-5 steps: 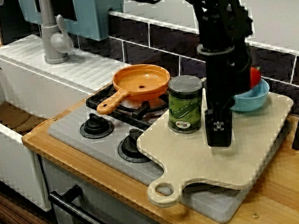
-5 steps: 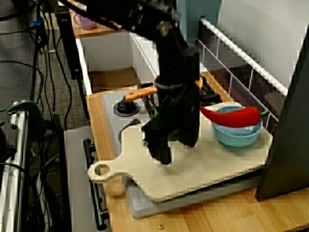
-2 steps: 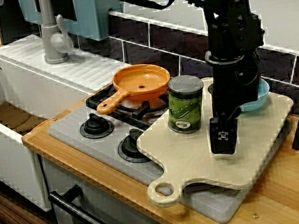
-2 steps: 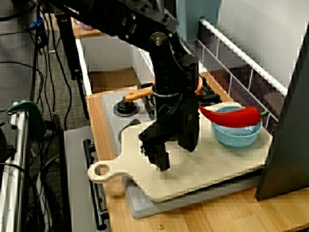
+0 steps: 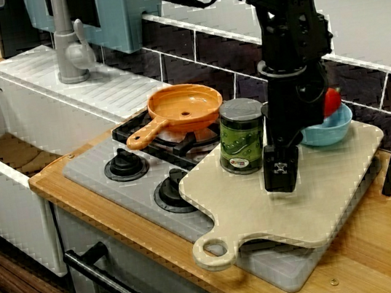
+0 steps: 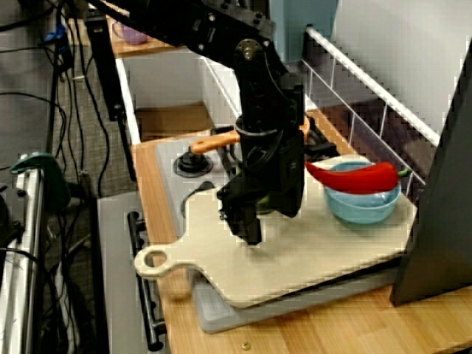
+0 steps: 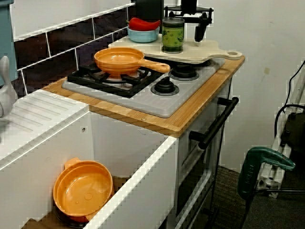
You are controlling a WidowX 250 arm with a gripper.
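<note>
Jaws: wide open. In all 3 views the black gripper (image 5: 283,183) reads as 1 dark block pointing straight down, and it seems to hold nothing. It hangs just above the pale wooden cutting board (image 5: 328,196), just beside the green-labelled tin can (image 5: 243,136) — the view along the counter shows a gap between them. The can stands upright on the board; behind it a light blue bowl (image 5: 336,130) carries a red chilli pepper (image 6: 355,177); an orange frying pan (image 5: 186,106) sits on the grey hob (image 5: 96,177).
</note>
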